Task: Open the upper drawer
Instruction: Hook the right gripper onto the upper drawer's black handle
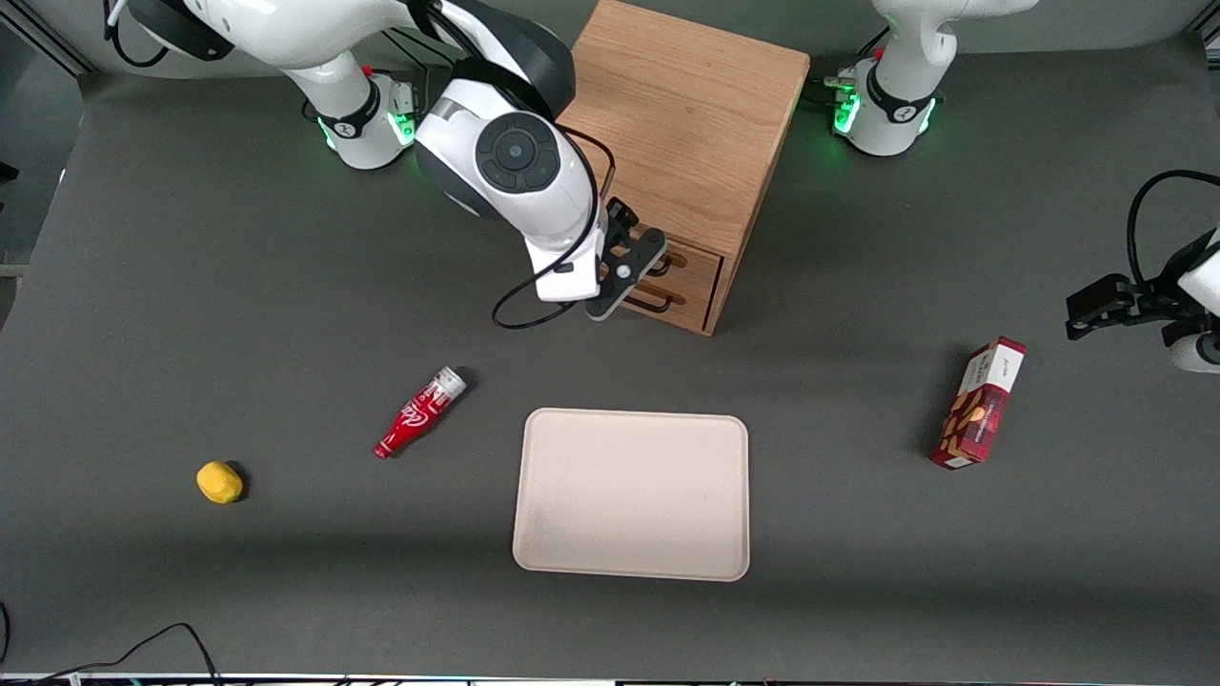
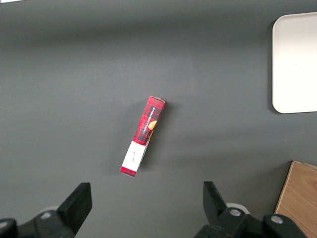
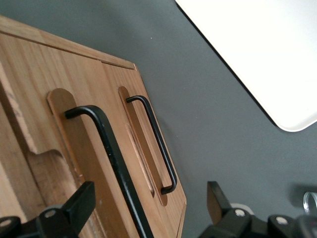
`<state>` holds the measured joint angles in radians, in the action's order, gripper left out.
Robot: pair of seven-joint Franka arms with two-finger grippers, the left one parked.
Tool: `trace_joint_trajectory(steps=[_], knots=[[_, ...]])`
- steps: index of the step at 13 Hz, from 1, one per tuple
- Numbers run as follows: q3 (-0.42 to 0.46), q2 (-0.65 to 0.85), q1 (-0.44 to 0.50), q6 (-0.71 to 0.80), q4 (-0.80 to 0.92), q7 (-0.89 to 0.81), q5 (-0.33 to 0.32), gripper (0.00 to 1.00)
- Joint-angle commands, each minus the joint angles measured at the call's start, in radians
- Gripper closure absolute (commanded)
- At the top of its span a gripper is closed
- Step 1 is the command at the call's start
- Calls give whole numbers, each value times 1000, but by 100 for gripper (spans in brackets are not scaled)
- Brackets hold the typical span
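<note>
Nearest the camera lies the beige tray [image 1: 631,494] on the desk [image 1: 191,286]. We see the oak cabinet [image 1: 681,124] farther off, its upper drawer [image 1: 679,255] apparently shut; the gripper [image 1: 637,272] faces the black handle [image 3: 111,153], fingers [image 3: 74,208] spread wide to straddle it. Bottle [image 1: 419,413], box [image 1: 982,403] and lemon [image 1: 219,481] obstruct nothing.

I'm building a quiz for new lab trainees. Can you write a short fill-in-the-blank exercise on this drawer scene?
1. The gripper hovers in front of the wooden cabinet's ____.
2. In the right wrist view its fingers are ____, around nothing.
3. The upper drawer has a thin handle coloured ____.
4. Nearer the front camera than the cabinet lies an empty beige ____.

Missing words: drawers; open; black; tray
</note>
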<state>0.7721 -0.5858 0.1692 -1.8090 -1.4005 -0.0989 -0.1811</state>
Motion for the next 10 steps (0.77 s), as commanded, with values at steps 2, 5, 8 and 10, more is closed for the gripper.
trace_joint_trajectory(steps=[2,5,8,10], knots=[[3,-34,3,-16,6,22,-55,0],[-8,-39,1,-62,-29,45,-89,0],[-57,-39,1,-89,-25,151,-89,0],[-71,-37,-2,-90,-23,177,-87,0]])
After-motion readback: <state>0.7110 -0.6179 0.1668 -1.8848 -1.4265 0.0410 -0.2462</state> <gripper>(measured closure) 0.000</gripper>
